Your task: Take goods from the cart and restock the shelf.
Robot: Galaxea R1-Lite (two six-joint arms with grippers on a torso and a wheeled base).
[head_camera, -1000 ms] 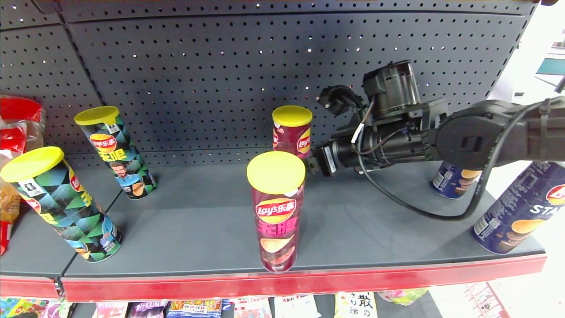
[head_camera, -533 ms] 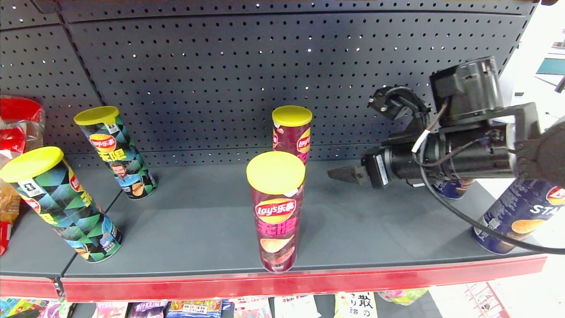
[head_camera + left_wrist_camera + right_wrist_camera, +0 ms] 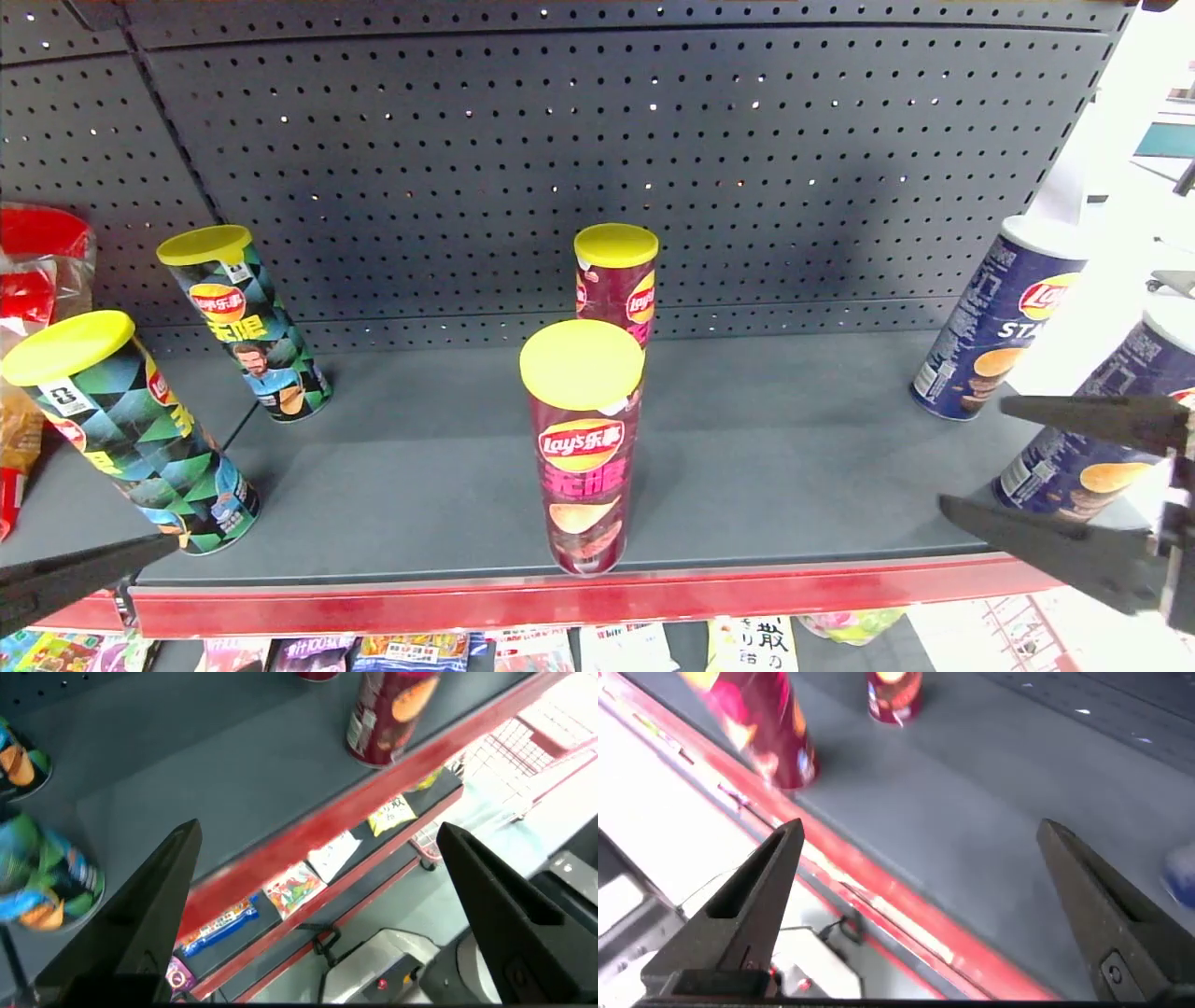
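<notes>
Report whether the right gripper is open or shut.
Open. The right gripper is spread wide with nothing held in it, by the front right edge of the shelf.

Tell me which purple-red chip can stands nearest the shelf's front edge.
The front purple-red can, just behind the red shelf lip. The rear purple-red can stands behind it, near the pegboard wall.

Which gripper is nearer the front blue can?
Right. The right gripper is beside the front blue can; the left gripper is across the shelf, by the front green can.
</notes>
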